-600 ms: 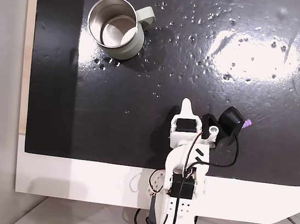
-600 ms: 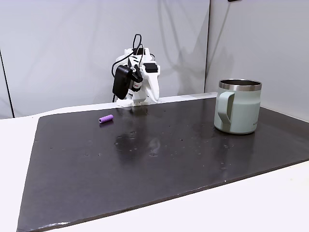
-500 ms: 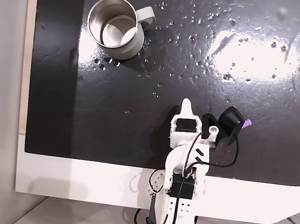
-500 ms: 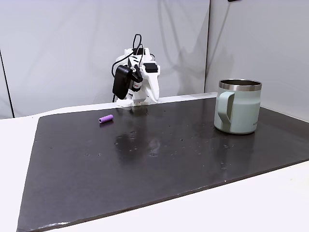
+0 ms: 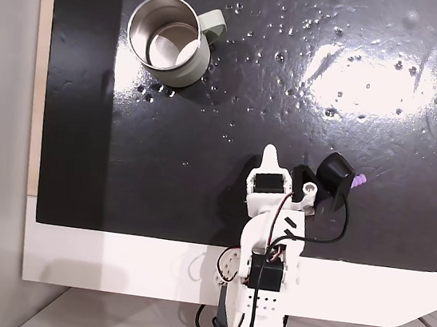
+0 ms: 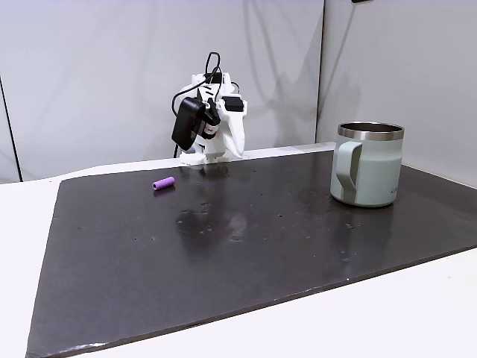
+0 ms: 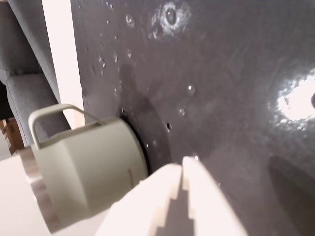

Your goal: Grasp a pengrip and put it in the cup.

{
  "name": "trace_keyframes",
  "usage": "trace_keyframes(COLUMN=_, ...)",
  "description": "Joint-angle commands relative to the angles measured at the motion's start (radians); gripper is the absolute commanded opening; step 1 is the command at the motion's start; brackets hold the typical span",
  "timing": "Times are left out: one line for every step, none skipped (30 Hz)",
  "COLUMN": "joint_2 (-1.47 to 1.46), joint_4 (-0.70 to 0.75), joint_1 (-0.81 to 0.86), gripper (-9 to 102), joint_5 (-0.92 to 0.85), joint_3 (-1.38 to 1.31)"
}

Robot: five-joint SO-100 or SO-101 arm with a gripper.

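The pengrip [image 6: 164, 183] is seen lying on its side on the dark mat [image 6: 246, 253] that covers the counter [image 6: 22, 224], untouched, with only its lilac tip [image 5: 360, 180] visible from above past the black camera module [image 5: 334, 176] mounted on the arm. No shift in it is found against the pictures of half a second earlier; it is judged not yet to have been approached. The one change is small: the camera module [image 6: 184, 123] and the wrist are seen slightly higher and turned a little, so the arm is taken to have just begun to move from its folded pose. The hand [image 7: 183, 169] is shown in the wrist view with its pale fingers [image 7: 162, 182] pressed together and nothing between them, so it is clenched and empty; from above its tip [image 5: 271, 150] is pointed toward the far side of the mat. The cup [image 5: 170, 40] is left standing upright, well apart from the pengrip at the opposite corner of the mat, its steel inside empty in the view from above. The task is therefore judged to be at its very start: the reach, the opening of the hand and the grasp are all yet to be done.
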Motion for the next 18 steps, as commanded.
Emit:
trace_keyframes(joint_2=0.009, joint_4=0.054, joint_1=0.041, gripper=0, joint_5=-0.069, joint_3=-0.158)
trace_keyframes(joint_2=0.003, joint_4=0.091, joint_1=0.051, gripper=0, joint_5=-0.094, joint_3=-0.204)
trace_keyframes(joint_2=-0.009, joint_4=0.132, joint_1=0.063, gripper=0, joint_5=-0.118, joint_3=-0.258)
trace_keyframes(joint_2=-0.034, joint_4=0.170, joint_1=0.078, gripper=0, joint_5=-0.132, joint_3=-0.314)
trace_keyframes(joint_2=-0.067, joint_4=0.204, joint_1=0.097, gripper=0, joint_5=-0.143, joint_3=-0.373)
trace_keyframes(joint_2=-0.109, joint_4=0.241, joint_1=0.115, gripper=0, joint_5=-0.149, joint_3=-0.433)
trace_keyframes(joint_2=-0.152, joint_4=0.273, joint_1=0.135, gripper=0, joint_5=-0.150, joint_3=-0.488)
trace_keyframes(joint_2=-0.193, joint_4=0.307, joint_1=0.152, gripper=0, joint_5=-0.158, joint_3=-0.541)
trace_keyframes(joint_2=-0.229, joint_4=0.341, joint_1=0.167, gripper=0, joint_5=-0.172, joint_3=-0.592)
trace_keyframes(joint_2=-0.259, joint_4=0.374, joint_1=0.176, gripper=0, joint_5=-0.190, joint_3=-0.640)
trace_keyframes(joint_2=-0.285, joint_4=0.403, joint_1=0.184, gripper=0, joint_5=-0.210, joint_3=-0.681)
trace_keyframes(joint_2=-0.313, joint_4=0.428, joint_1=0.196, gripper=0, joint_5=-0.232, joint_3=-0.721)
trace_keyframes(joint_2=-0.342, joint_4=0.451, joint_1=0.210, gripper=0, joint_5=-0.249, joint_3=-0.761)
trace_keyframes(joint_2=-0.376, joint_4=0.479, joint_1=0.227, gripper=1, joint_5=-0.268, joint_3=-0.805)
trace_keyframes(joint_2=-0.417, joint_4=0.509, joint_1=0.249, gripper=1, joint_5=-0.288, joint_3=-0.853)
trace_keyframes(joint_2=-0.463, joint_4=0.540, joint_1=0.273, gripper=1, joint_5=-0.308, joint_3=-0.900)
trace_keyframes(joint_2=-0.506, joint_4=0.563, joint_1=0.302, gripper=2, joint_5=-0.330, joint_3=-0.945)
trace_keyframes(joint_2=-0.546, joint_4=0.581, joint_1=0.334, gripper=3, joint_5=-0.351, joint_3=-0.982)
